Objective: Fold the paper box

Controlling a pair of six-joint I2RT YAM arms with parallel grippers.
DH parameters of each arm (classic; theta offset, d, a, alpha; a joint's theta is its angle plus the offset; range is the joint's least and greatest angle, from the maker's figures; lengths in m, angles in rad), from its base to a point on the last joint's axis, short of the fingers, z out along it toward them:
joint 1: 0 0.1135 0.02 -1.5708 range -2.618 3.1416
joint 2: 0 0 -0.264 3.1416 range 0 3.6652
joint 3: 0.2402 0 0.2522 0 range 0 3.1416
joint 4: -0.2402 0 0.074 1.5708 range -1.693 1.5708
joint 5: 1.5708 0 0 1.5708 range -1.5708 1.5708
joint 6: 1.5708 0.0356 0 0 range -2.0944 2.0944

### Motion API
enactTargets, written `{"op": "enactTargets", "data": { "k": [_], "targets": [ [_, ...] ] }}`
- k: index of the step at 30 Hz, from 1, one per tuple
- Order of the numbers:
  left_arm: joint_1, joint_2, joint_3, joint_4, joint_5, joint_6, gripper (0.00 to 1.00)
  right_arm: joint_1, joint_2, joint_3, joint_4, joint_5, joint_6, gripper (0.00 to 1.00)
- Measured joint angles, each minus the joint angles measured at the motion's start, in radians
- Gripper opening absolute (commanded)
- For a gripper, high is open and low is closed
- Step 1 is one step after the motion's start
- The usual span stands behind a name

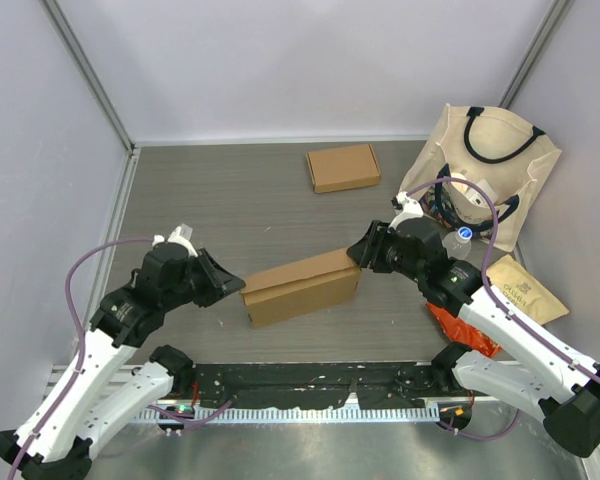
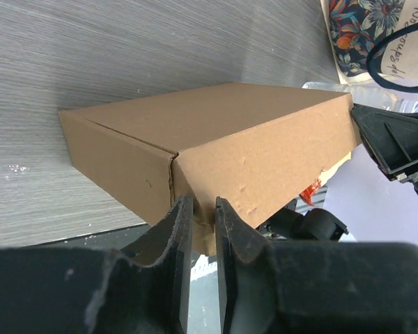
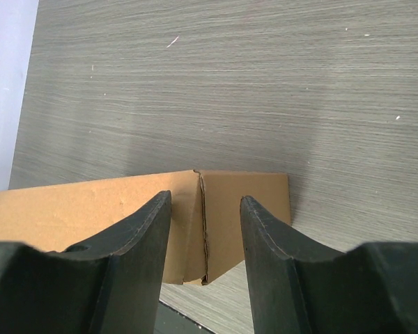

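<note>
The brown paper box (image 1: 302,286) lies closed near the table's front middle, long side running left to right. My left gripper (image 1: 238,285) is at its left end. In the left wrist view its jaws (image 2: 203,209) are nearly closed, with the fingertips at the box's (image 2: 251,146) upper left corner. My right gripper (image 1: 358,250) is at the box's right end. In the right wrist view it (image 3: 205,202) is open, its fingers straddling the corner seam of the box (image 3: 258,184) without clamping it.
A second flat brown box (image 1: 343,167) lies at the back middle. A cream tote bag (image 1: 485,165) lies at the back right, with a water bottle (image 1: 460,240), a brown paper packet (image 1: 525,290) and a red wrapper (image 1: 460,325) near my right arm.
</note>
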Motion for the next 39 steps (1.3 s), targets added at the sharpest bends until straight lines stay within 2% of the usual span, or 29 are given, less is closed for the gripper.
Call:
{"op": "enactTargets", "data": {
  "k": [6,11,14,17,20,23,24,27,28,32,35,36,39],
  "targets": [
    [0.001,-0.041,-0.074,0.052,0.023,-0.026,0.09,0.000,0.000,-0.005,0.001,0.001,0.001,0.49],
    [0.002,-0.081,-0.137,0.115,0.021,-0.037,0.06,-0.001,-0.016,-0.054,0.071,0.012,0.003,0.49],
    [0.003,-0.135,-0.206,0.197,0.011,-0.037,0.07,-0.003,-0.035,-0.113,0.148,0.025,-0.003,0.50],
    [0.003,-0.193,-0.275,0.279,0.007,-0.034,0.13,-0.003,-0.064,-0.178,0.230,0.045,-0.023,0.59],
    [0.003,-0.255,-0.327,0.334,0.001,-0.024,0.18,-0.003,-0.072,-0.164,0.205,0.071,-0.052,0.67],
    [0.003,-0.264,-0.333,0.342,0.001,-0.010,0.34,-0.003,-0.049,-0.089,0.108,0.083,-0.086,0.70],
    [0.002,-0.263,-0.331,0.343,0.001,0.000,0.48,-0.003,-0.034,-0.061,0.075,0.085,-0.101,0.70],
    [0.002,-0.225,-0.309,0.293,-0.003,0.047,0.74,-0.010,-0.014,-0.019,0.026,0.071,-0.141,0.70],
    [0.002,-0.205,-0.298,0.278,-0.002,0.059,0.76,-0.014,-0.013,-0.020,0.023,0.057,-0.151,0.70],
    [0.002,-0.142,-0.251,0.228,0.013,0.097,0.76,-0.028,-0.034,-0.072,0.087,0.010,-0.151,0.64],
    [0.002,-0.128,-0.260,0.248,0.054,0.102,0.63,-0.030,-0.094,-0.159,0.186,-0.011,-0.136,0.58],
    [0.002,-0.134,-0.277,0.275,0.075,0.092,0.55,-0.031,-0.114,-0.194,0.224,-0.020,-0.127,0.57],
    [0.002,-0.178,-0.367,0.386,0.133,0.055,0.42,-0.033,-0.173,-0.299,0.347,-0.039,-0.104,0.52]
  ]
}}
